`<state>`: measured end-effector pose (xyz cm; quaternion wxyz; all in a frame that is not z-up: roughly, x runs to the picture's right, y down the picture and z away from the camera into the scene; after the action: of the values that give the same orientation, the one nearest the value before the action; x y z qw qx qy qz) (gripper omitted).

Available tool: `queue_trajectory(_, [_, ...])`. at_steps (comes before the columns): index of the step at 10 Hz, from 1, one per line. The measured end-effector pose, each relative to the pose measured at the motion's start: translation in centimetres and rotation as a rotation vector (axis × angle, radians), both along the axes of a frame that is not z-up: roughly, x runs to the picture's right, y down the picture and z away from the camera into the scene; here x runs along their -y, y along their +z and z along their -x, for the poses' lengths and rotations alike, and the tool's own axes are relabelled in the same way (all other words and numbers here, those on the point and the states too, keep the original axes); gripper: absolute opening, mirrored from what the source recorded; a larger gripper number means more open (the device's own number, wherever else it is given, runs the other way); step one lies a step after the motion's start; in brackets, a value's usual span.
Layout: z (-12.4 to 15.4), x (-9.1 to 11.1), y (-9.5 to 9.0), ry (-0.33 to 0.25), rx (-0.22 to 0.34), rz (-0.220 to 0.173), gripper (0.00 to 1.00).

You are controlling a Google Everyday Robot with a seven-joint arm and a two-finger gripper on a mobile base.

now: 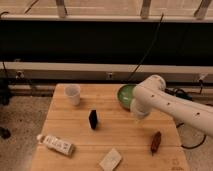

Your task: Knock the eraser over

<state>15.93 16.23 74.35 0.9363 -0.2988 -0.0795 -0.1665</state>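
Observation:
The eraser is a small black block standing upright near the middle of the wooden table. My white arm reaches in from the right, with its bend over the table's right half. My gripper hangs at the arm's lower end, just in front of the green bowl. It is still closing and holds nothing that I can see. It sits well to the right of the eraser, a clear gap of bare wood between them.
A white cup stands at the back left. A white patterned box lies at the front left, a flat white pad at the front edge, and a reddish-brown object at the front right.

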Motion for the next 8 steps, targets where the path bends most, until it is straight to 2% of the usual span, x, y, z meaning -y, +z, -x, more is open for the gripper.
queue_trajectory(1, [0.2,-0.1,0.1,-0.003,0.004,0.002,0.05])
queue_trajectory(8, [1.5,-0.4,0.7,-0.03,0.032,0.005,0.05])
